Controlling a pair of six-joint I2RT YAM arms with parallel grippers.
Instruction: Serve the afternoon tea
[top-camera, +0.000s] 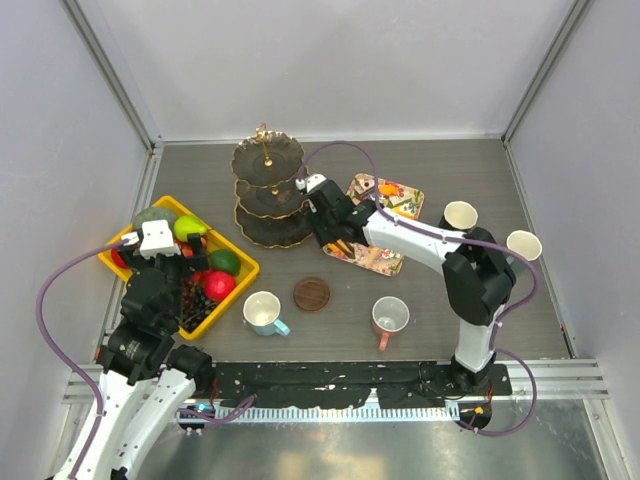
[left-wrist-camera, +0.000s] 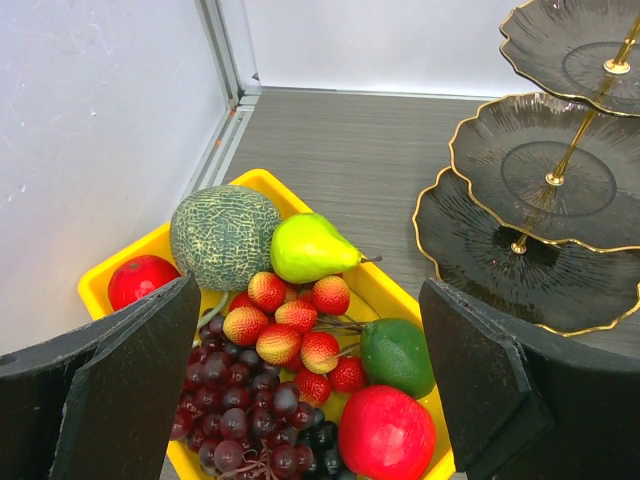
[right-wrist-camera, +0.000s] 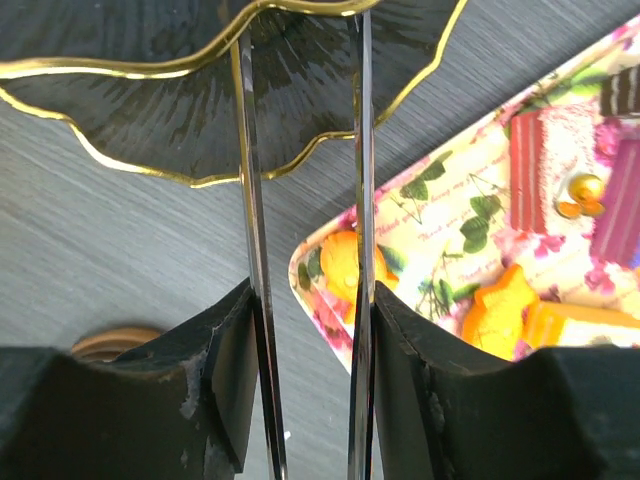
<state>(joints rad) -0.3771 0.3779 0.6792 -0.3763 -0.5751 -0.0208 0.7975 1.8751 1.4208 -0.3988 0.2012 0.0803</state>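
Observation:
The dark three-tier stand (top-camera: 268, 190) with its gold handle stands at the back centre; its tiers look bare. It also shows in the left wrist view (left-wrist-camera: 540, 180) and the right wrist view (right-wrist-camera: 150, 100). A floral tray (top-camera: 392, 262) to its right carries orange pastries (right-wrist-camera: 340, 265) and pink cake slices (right-wrist-camera: 545, 170). My right gripper (top-camera: 322, 215) (right-wrist-camera: 310, 300) is partly open around metal tongs (right-wrist-camera: 248, 150), whose blades reach over the stand's lowest tier; their tips are out of view. My left gripper (top-camera: 160, 258) (left-wrist-camera: 310, 390) is open and empty above the fruit. Two black mugs are in view.
A yellow crate (top-camera: 240, 285) (left-wrist-camera: 260, 185) of fruit sits at the left. A white mug (top-camera: 262, 312) and a pinkish mug (top-camera: 390, 317) stand near the front, with a brown coaster (top-camera: 311, 293) between them. Two black mugs with pale insides (top-camera: 459, 215) (top-camera: 523, 244) stand at the right.

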